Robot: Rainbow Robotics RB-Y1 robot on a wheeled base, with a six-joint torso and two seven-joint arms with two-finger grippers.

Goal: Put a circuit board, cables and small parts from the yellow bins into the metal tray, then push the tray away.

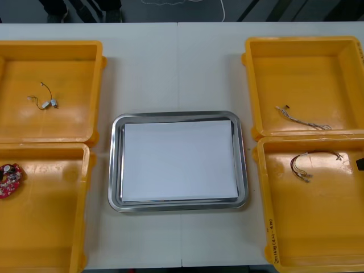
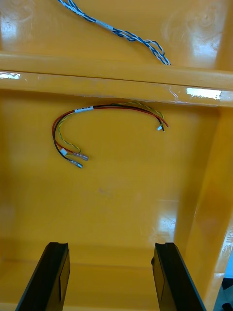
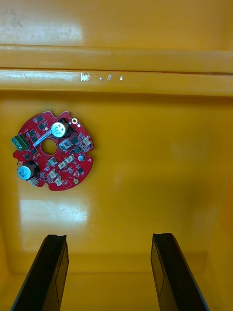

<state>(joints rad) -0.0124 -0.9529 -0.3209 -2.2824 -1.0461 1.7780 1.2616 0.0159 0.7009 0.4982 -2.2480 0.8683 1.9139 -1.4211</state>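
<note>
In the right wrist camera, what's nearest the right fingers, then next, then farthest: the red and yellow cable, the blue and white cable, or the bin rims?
From the open right gripper:
1. Red and yellow cable, lying in the same yellow bin the fingers hang over.
2. Yellow bin rims, just beyond that cable.
3. Twisted blue and white cable, in the next bin past the rims.

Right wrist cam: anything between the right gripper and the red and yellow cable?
Nothing. In the right wrist view, just the bare floor of the yellow bin lies between the open right gripper and the red and yellow cable.
</note>
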